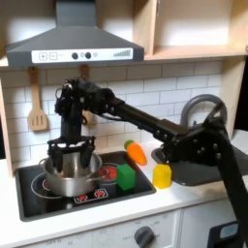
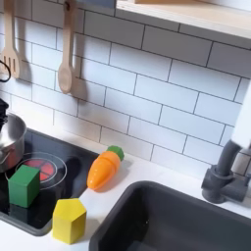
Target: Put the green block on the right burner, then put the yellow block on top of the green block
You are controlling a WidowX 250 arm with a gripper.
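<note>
Two blocks to move, both look light, rigid, matte: easy to pinch across opposite flat faces from above, not fragile, little slip risk by my read. Green block [image 1: 126, 176] sits on the stovetop [image 1: 39, 201] at the near-right part of the cooktop in the first exterior view; in the second exterior view the green block [image 2: 24, 184] rests on the edge of the red-ringed burner [image 2: 44, 169], so it may only need a small nudge, if any, to count as on the right burner. Yellow block [image 1: 162, 175] is off the stove on the white worktop [image 1: 194, 199], just right of the green one, between stove and sink [image 1: 199, 160]; in the second exterior view the yellow block [image 2: 69, 220] looks to have a flat, five-sided top, so grip the side faces, not the top. Tool [image 1: 72, 155] hangs over the steel pot [image 1: 68, 174] on the left burner, fingers spread wide around the pot's rim area, holding nothing as far as I can see. Obstacles: pot close to the left of the green block, toy carrot [image 1: 137, 152] just behind both blocks, faucet [image 1: 201, 108] further right. Spoon and spatula [image 1: 37, 105] on the wall are well clear. Approach the green block top-down, jaws aligned left-right to miss the carrot.
</note>
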